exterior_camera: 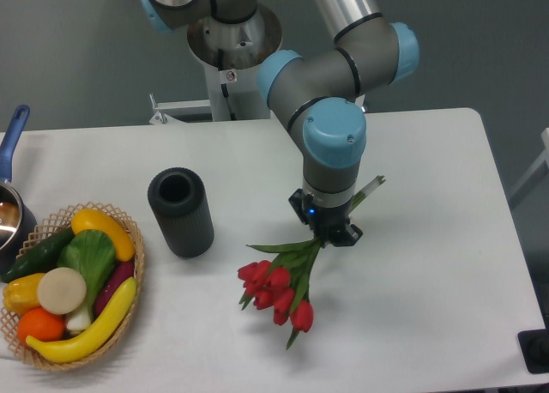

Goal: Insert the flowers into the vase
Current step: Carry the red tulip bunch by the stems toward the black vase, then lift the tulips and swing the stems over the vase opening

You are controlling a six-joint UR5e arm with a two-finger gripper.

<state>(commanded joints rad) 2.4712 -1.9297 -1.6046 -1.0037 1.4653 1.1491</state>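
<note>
- Right now the pincer (pixel 327 231) points down over the middle of the bench (pixel 429 153), a little toward the right side, and it is clenched on the stems of the flowers (pixel 279 283); a small blue light shows on its body.
- Those flowers hang from the pincer at a slant, red heads lowest and pointing toward the front edge of the bench, green leaves spreading just under the fingers. A stem end sticks out on the far side of the pincer, up and to the right.
- Whether the tulip heads touch the bench top or hang just above it cannot be told from this view.
- Above the pincer the wrist, with its blue cap, rises into the grey arm (pixel 343 67), which bends back toward the mount (pixel 232 58) at the rear edge of the bench.
- To the left of the flowers, apart from them, the vase (pixel 180 213) stands upright on the bench, black and ribbed, its round mouth open and dark inside. Nothing is in it.
- Farther left, near the front left corner, a woven basket (pixel 133 264) holds vegetables: yellow, green, orange, purple and a white round piece.
- At the left edge, behind the basket, a dark pot (pixel 10 221) with a blue handle is partly cut off by the frame.
- At the front right corner a small dark object (pixel 536 350) shows, too cropped to name.
</note>
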